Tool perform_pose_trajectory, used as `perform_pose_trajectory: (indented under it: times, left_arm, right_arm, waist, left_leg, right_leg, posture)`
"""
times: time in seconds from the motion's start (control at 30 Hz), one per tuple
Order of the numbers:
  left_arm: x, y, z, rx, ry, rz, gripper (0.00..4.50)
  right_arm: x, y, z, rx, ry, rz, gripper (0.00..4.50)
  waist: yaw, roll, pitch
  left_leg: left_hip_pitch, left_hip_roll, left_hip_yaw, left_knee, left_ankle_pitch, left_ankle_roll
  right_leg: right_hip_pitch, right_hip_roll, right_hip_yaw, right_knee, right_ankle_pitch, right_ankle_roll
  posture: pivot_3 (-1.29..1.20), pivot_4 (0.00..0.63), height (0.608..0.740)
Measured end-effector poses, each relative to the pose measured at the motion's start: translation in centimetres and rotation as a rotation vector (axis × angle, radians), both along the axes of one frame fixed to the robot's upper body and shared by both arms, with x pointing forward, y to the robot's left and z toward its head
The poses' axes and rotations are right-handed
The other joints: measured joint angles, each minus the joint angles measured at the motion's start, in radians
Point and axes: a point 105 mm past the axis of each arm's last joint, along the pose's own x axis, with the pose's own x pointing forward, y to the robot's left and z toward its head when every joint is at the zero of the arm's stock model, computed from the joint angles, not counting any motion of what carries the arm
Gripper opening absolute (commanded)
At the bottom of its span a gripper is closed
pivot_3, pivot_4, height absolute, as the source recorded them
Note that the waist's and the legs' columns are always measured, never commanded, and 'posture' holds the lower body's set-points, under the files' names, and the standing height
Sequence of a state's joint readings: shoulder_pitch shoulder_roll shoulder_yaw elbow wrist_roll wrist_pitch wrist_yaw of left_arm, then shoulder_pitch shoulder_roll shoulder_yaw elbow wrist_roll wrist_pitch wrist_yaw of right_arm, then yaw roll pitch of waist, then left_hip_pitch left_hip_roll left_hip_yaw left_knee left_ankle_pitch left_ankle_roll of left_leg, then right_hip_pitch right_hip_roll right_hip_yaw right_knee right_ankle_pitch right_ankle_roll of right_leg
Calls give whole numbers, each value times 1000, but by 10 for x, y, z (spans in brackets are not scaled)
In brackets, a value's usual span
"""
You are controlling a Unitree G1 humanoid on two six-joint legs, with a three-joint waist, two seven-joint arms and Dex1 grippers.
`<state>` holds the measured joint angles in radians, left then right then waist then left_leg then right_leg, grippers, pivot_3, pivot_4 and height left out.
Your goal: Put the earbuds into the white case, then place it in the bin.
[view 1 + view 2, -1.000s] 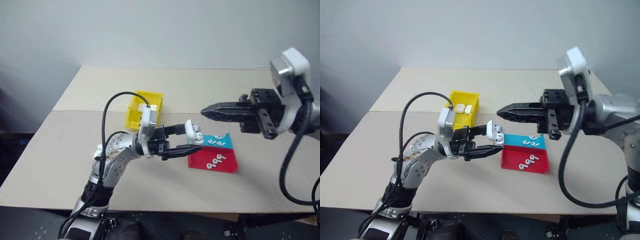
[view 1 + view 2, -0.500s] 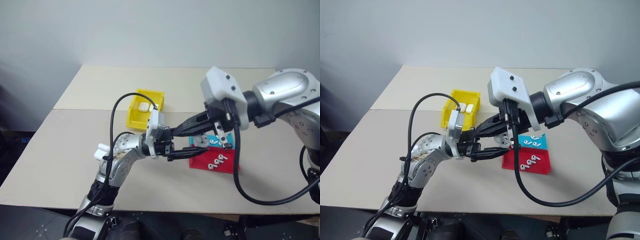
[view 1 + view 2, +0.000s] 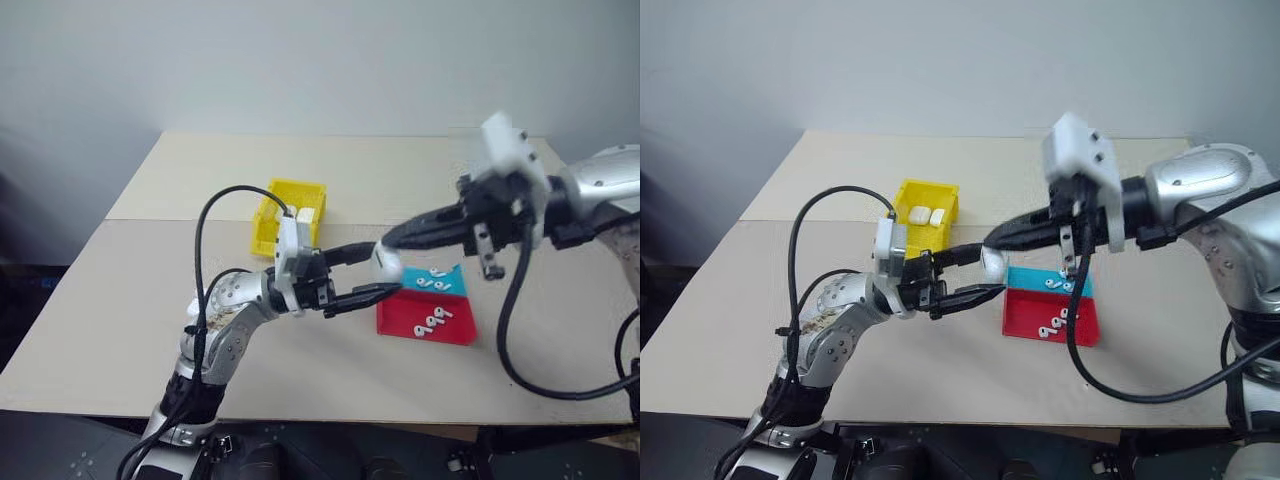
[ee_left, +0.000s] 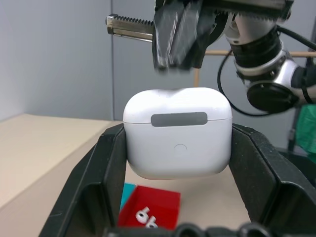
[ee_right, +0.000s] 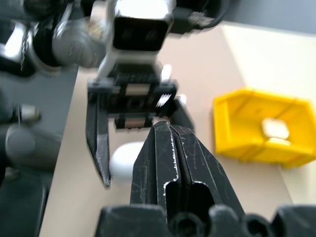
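Observation:
My left gripper (image 3: 382, 273) is shut on the white case (image 3: 389, 266), held up over the table beside the tray. The case (image 4: 177, 133) sits upright between the two black fingers (image 4: 111, 168) with its lid closed. My right gripper (image 3: 388, 240) is shut with nothing in it. It points left, with its tips at the top of the case, touching or almost so. The yellow bin (image 3: 268, 228) stands on the table behind my left arm, with two white cases (image 3: 296, 213) in it. Several earbuds (image 3: 431, 322) lie in the tray.
A stepped tray (image 3: 400, 318) sits on the table just right of the held case, its far step blue and its near step red. The tan tabletop (image 3: 120, 300) stretches out to the left and towards the back wall.
The case's lid stood up a second ago and is now closed. My right arm swung in over the case and has drawn back to the right. My left gripper has kept its place.

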<state>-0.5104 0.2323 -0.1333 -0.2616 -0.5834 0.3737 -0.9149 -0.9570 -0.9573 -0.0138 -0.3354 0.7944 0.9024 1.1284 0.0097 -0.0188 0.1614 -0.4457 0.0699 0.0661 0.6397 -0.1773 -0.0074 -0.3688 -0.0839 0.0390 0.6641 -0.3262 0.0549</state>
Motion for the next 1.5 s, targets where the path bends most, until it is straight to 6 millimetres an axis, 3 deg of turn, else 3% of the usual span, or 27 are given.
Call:
perform_pose_trajectory:
  times: [0.1, 0.17, 0.3, 0.37, 0.5, 0.7, 1.03, 1.2, 1.37, 1.5]
  left_arm:
    - [18, 10, 7, -54, 24, 170, 2803]
    - [38, 27, 13, -97, 46, 359, 2803]
    - [89, 76, 19, -138, 85, 817, 2803]
    - [109, 98, 19, -133, 106, 1001, 2803]
    - [144, 116, -1, -43, 171, 1205, 2803]
    - [168, 108, -28, 69, 203, 1205, 2803]
    - [174, 81, -23, 71, 167, 1099, 2803]
    - [175, 80, -32, 131, 173, 1108, 4367]
    - [174, 80, -30, 133, 158, 1109, 4486]
    - [165, 86, -15, 93, 121, 1088, 4486]
  right_arm:
    - [4, -8, 11, 170, -25, -69, 106]
    - [10, -18, -1, 235, -9, -147, 106]
    - [18, -26, -50, 204, 66, -308, 106]
    - [19, -26, -59, 171, 46, -361, 106]
    - [15, -13, -72, 102, 26, -356, 106]
    - [16, -10, -74, 93, 29, -355, 106]
    - [15, -8, -73, 92, 15, -378, 106]
    - [13, -7, -74, 93, 23, -380, 0]
    - [13, -6, -74, 94, 25, -377, 0]
    - [12, -6, -74, 96, 27, -374, 0]
  waist:
    - [2, 0, 0]
    - [4, 0, 0]
    - [6, 0, 0]
    - [2, 0, 0]
    - [2, 0, 0]
    - [5, -1, 0]
    - [0, -1, 0]
    - [2, -1, 0]
    - [1, -1, 0]
    - [0, -1, 0]
  left_leg:
    - [0, 0, -1, 1, 0, 0]
    - [0, 0, -1, 1, 0, 0]
    - [0, -1, -1, 2, 0, 0]
    - [0, -1, -1, 2, 0, 0]
    - [0, -1, -1, 2, 0, 0]
    - [-1, -1, -1, 1, 0, 0]
    - [-1, -1, -1, 1, 0, 0]
    - [-1, -1, -1, 1, 0, 0]
    - [-1, -1, -1, 1, 0, 0]
    - [-1, -1, -1, 1, 0, -1]
  right_leg:
    - [2, 0, 0, 0, 0, 0]
    - [2, 0, -1, 0, 0, 0]
    - [2, 0, -1, 0, 0, 1]
    - [1, -1, -1, 0, 0, 1]
    - [1, 0, -1, 0, 0, 1]
    - [1, 0, -2, -1, 0, 1]
    - [1, 0, -2, -1, 0, 1]
    - [1, 0, -2, -1, 0, 1]
    - [1, 0, -2, -1, 0, 1]
    - [1, 0, -2, 0, 0, 1]
  posture:
    - [0, 150, 740]
    - [0, 150, 740]
    - [0, 150, 740]
    - [0, 150, 740]
    - [0, 150, 740]
    - [0, 150, 740]
    - [0, 150, 740]
    - [0, 150, 740]
    - [0, 150, 740]
    - [0, 150, 740]
